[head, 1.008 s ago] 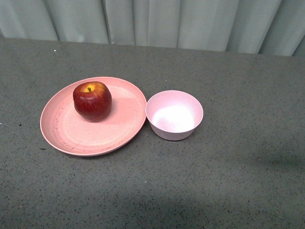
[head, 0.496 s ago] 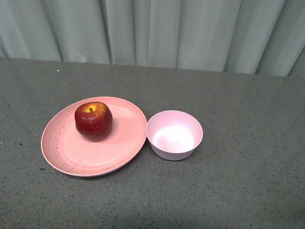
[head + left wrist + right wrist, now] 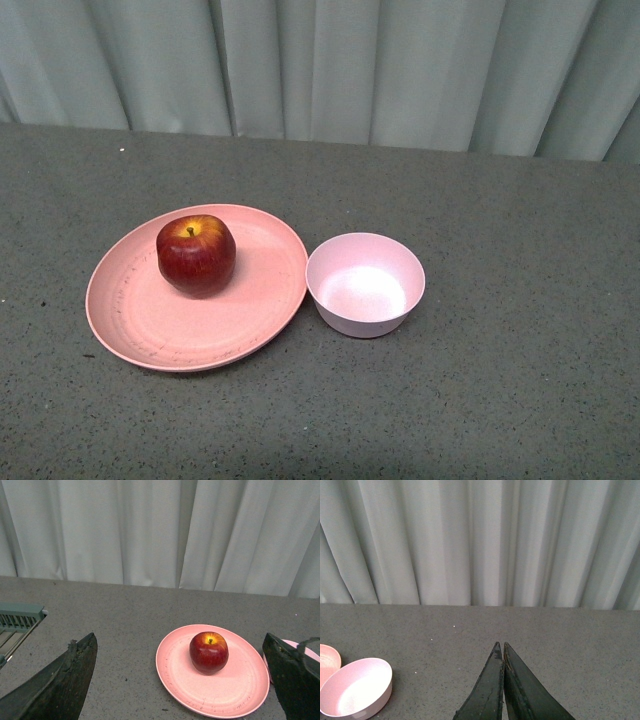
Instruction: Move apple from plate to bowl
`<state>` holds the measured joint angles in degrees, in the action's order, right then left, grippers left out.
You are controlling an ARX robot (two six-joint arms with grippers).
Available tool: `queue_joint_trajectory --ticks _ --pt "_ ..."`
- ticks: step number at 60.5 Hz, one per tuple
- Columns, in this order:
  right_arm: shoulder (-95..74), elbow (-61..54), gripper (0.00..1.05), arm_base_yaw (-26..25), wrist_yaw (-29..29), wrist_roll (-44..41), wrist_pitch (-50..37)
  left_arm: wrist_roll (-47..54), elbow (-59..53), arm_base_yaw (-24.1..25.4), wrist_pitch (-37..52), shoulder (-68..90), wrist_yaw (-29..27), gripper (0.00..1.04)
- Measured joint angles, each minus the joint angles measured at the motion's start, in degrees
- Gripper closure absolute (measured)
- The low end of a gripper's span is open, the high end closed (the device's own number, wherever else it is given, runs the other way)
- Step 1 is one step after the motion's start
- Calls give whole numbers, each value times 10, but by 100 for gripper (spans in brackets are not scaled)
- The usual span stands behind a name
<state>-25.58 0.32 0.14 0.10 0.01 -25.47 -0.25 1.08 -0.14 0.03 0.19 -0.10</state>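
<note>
The dark red apple (image 3: 196,255) with a yellow patch at its stem sits on the wide salmon-pink plate (image 3: 130,320), towards its far side. The small pale pink bowl (image 3: 365,284) stands empty just right of the plate. Neither gripper shows in the front view. In the left wrist view the apple (image 3: 209,653) and plate (image 3: 175,680) lie ahead, between the wide-open fingers of my left gripper (image 3: 186,645), which is short of the plate. My right gripper (image 3: 500,644) is shut and empty above bare table, with the bowl (image 3: 355,687) off to one side.
A grey speckled table (image 3: 500,400) carries everything, with a pale curtain (image 3: 320,60) behind its far edge. A grey-green slotted fixture (image 3: 17,620) shows at the edge of the left wrist view.
The front view has shifted: plate, apple and bowl now sit lower in the picture and more curtain shows. The apple, plate and bowl keep their places relative to each other.
</note>
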Motion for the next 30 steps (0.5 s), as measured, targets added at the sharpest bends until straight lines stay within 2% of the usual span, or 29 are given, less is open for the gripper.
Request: queue_joint_trajectory --ticks 30 --pt "117 0 104 0 0 0 114 0 0 0 0 0 0 7"
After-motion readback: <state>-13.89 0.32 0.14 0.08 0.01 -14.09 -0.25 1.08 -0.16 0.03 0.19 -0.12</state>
